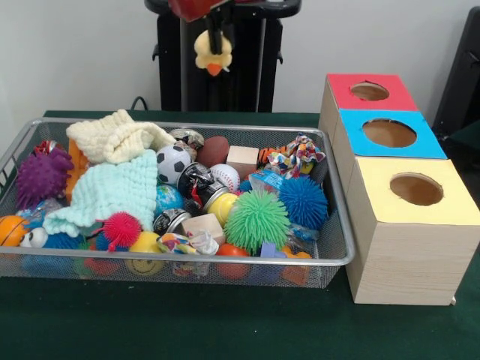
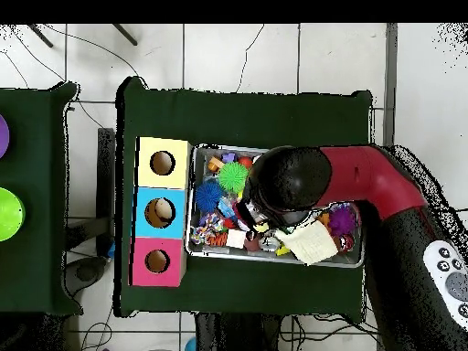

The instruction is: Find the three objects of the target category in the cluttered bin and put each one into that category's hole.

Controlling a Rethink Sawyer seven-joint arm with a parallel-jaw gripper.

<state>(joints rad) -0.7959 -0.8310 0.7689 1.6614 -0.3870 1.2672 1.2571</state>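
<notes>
My gripper (image 1: pixel 214 39) hangs high above the back of the bin, in front of the pedestal, shut on a small yellow plush duck (image 1: pixel 212 56) with an orange beak. The silver wire-mesh bin (image 1: pixel 335 259) lies below, full of toys. A small orange-and-black striped piece (image 1: pixel 267 156) shows at the bin's back, next to a rope toy (image 1: pixel 296 156). No tan-orange bear shows. The red-panelled hole (image 1: pixel 369 91) is the farthest one on the wooden box, right of the bin. In the overhead view my arm (image 2: pixel 288 178) covers the bin's middle (image 2: pixel 274 260) and hides the gripper; the red hole (image 2: pixel 157 261) is clear.
The blue-panelled hole (image 1: pixel 388 133) and yellow-panelled hole (image 1: pixel 416 189) lie nearer on the box. The bin holds a cream cloth (image 1: pixel 116 137), a mint cloth (image 1: pixel 109 191), green (image 1: pixel 256 220), blue (image 1: pixel 304 201) and purple (image 1: pixel 43 176) spiky balls, a football (image 1: pixel 173 163) and wooden blocks.
</notes>
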